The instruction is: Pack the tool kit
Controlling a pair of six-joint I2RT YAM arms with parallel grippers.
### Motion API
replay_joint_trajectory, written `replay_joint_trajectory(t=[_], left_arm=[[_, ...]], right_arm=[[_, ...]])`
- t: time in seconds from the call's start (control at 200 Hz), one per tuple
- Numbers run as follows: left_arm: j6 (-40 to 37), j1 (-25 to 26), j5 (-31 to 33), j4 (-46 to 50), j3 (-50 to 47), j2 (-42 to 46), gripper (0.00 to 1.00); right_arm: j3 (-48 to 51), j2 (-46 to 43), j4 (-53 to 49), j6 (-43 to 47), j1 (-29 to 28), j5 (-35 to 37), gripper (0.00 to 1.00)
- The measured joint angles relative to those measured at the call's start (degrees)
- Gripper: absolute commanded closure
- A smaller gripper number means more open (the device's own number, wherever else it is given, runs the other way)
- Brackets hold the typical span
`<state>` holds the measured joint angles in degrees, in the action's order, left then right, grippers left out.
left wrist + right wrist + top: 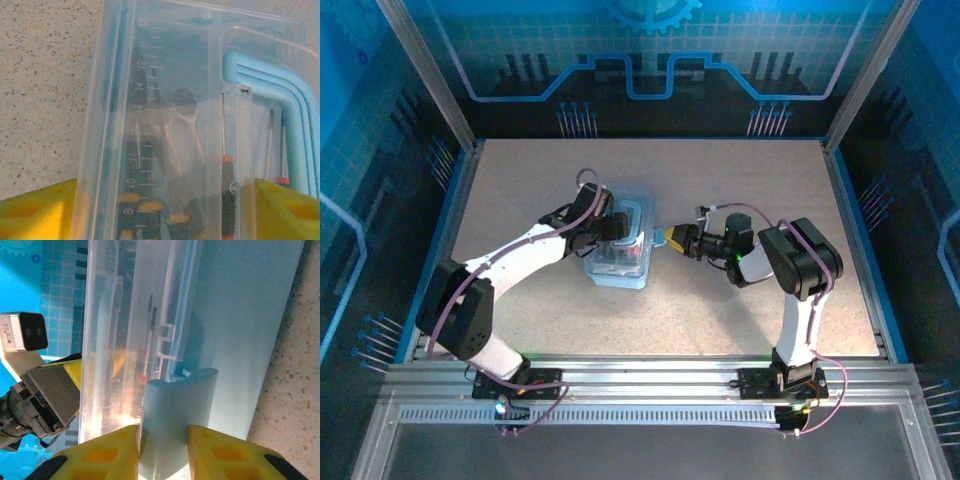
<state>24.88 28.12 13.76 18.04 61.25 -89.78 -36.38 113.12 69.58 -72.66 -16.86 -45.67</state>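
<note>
On the speckled table [740, 180] sits one tool kit [620, 262], a see-through light-blue box, near the middle and a bit to the left. Two white and black arms reach for it, one from each side. Left arm [510, 265] starts at the near left corner, bends at its elbow and stretches up and to the right until the left gripper [608, 230] is over the box. Its two yellow fingers [35, 212] are spread wide, one at the outer wall of the box and the other over the lid by the blue handle, so they hold it between them. Right arm [800, 275] goes up from its base, folds at the elbow and points to the left, so the right gripper [670, 238] meets the right edge of the box. Its two yellow fingers [220, 452] are close together and pinch one blue tab [175, 410] that sticks out from the box. Through the clear lid I count two thin screwdrivers [228, 190] with red rings, and several more tools, some with black and yellow handles. One thick blue handle [280, 85] curves across the lid. Little ruler marks [142, 120] with numbers run along the lid.
</note>
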Motion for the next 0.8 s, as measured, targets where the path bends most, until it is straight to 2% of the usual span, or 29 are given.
replay_joint_trajectory(t=[0.17, 0.795], left_arm=[[0.09, 1.88, 2.97, 3.17, 2.86, -2.16, 0.25], [1.16, 3.26, 4.87, 3.54, 5.90, -5.53, 0.25]], right_arm=[[-0.11, 0.00, -1.49, 0.79, -0.04, 0.07, 0.69], [-1.51, -0.02, -3.19, 1.38, -1.11, 0.11, 0.74]])
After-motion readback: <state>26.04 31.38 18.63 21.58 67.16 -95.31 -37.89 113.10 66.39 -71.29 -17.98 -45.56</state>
